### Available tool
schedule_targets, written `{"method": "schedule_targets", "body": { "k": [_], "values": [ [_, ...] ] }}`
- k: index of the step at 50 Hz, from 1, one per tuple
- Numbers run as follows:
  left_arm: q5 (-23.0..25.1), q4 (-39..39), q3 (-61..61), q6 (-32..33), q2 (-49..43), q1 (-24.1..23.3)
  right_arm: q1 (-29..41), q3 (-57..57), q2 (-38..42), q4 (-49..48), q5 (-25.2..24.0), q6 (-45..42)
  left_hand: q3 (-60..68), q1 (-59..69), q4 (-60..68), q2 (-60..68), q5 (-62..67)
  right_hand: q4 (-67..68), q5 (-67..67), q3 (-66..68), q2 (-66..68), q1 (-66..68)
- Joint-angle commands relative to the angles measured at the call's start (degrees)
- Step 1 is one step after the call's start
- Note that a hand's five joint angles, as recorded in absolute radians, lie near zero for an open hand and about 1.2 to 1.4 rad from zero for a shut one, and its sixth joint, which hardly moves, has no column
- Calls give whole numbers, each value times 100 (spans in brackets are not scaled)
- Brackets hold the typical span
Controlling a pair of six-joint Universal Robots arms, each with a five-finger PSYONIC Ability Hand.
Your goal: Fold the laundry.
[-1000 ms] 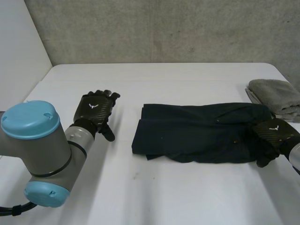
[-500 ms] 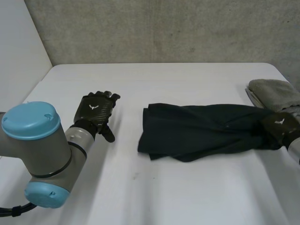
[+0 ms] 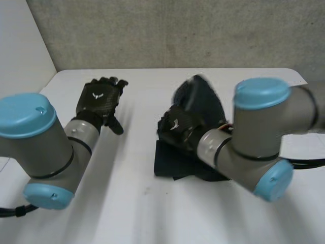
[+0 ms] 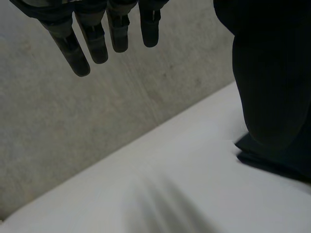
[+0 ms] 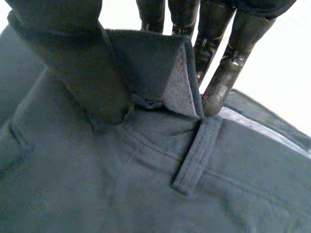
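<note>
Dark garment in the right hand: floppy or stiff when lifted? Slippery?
Probably floppy: the dark garment bunches and drapes from the right hand rather than holding shape. Likely not slippery: the weave looks coarse, and the fingers pinch a folded waistband edge beside a belt loop. Thick seams suggest moderate weight.

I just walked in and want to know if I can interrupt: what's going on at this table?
The robot is partway through folding a dark garment on the white table. Its right hand pinches the waistband end between thumb and fingers, raised above the part that lies flat. The left hand is open, fingers straight, off to the side and clear of the garment.
</note>
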Motion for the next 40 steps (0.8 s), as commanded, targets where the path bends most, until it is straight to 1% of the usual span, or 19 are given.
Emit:
{"method": "schedule_targets", "body": {
  "k": [1, 2, 5, 6, 8, 9, 10, 13, 14, 15, 18, 20, 24, 29, 33, 35, 40],
  "values": [
    [-9, 0, 686, -6, -75, -95, -8, 21, -1, -205, -318, 932, -230, -117, -180, -181, -296, -2453, -2473, -2441, -2416, -1669],
    [-9, 0, 774, -6, -93, -130, -147, 29, -219, -292, -309, 1675, -230, -117, -180, -181, -296, -3071, -3091, -3059, -3034, -2288],
    [0, 9, 1161, 2, -286, -332, -385, 82, -642, -328, -248, 2698, -230, -117, -180, -181, -296, -4314, -4334, -4302, -4277, -3530],
    [9, 0, 1257, 2, -347, -385, -586, 108, -896, -320, -221, 3406, -230, -117, -180, -181, -296, -4314, -4334, -4302, -4277, -3530],
    [17, 0, 1539, 2, -514, -543, -842, 135, -1073, -319, -212, 4008, -213, -100, -163, -164, -279, -4314, -4334, -4302, -4277, -3530],
    [18, 0, 1627, 2, -576, -613, -1139, 196, -1178, -285, -212, 4533, -213, -100, -163, -164, -279, -4314, -4334, -4302, -4277, -3530],
    [26, 0, 1706, 2, -637, -675, -1290, 240, -1223, -276, -204, 4747, -213, -100, -163, -164, -279, -4314, -4334, -4302, -4277, -3530],
    [245, -17, 2022, -68, -945, -912, -1711, 363, -1302, -153, -195, 5231, -179, -66, -129, -131, -246, -4314, -4334, -4302, -4277, -3530],
    [333, -35, 2110, -120, -1015, -982, -1791, 381, -1311, -118, -195, 5268, -162, -50, -113, -114, -229, -4314, -4334, -4302, -4277, -3530],
    [551, -53, 2285, -234, -1190, -1114, -1844, 390, -1311, -74, -195, 5268, -112, 0, -62, -64, -179, -4314, -4334, -4302, -4277, -3530],
    [869, -140, 2628, -445, -1594, -1308, -1915, 337, -1241, 111, -177, 5259, -11, 102, 39, 37, -78, -4314, -4334, -4302, -4277, -3530],
    [914, -245, 2796, -463, -1832, -1378, -1907, 320, -1171, 129, -160, 5259, 22, 135, 72, 71, -44, -4314, -4334, -4302, -4277, -3530],
    [896, -614, 3279, -463, -2395, -1475, -1898, 153, -680, 146, -19, 5242, 23, 135, 73, 71, -44, -4314, -4334, -4302, -4277, -3530],
    [782, -1150, 3789, -463, -2957, -1449, -1898, -198, -21, 164, 270, 5084, 56, 169, 106, 105, -10, -4314, -4334, -4302, -4277, -3530],
    [659, -1642, 4088, -446, -3336, -1405, -1889, -444, 410, 173, 333, 4786, 73, 186, 123, 122, 7, -4314, -4334, -4302, -4277, -3530],
    [545, -1915, 4158, -393, -3476, -1361, -1871, -506, 543, 182, 333, 4662, 73, 186, 123, 122, 7, -4314, -4334, -4302, -4277, -3530],
    [124, -2223, 4124, -165, -3486, -1326, -1661, -594, 859, 208, 341, 4355, 56, 169, 106, 105, -10, -4314, -4334, -4302, -4277, -3530]
  ]
}}
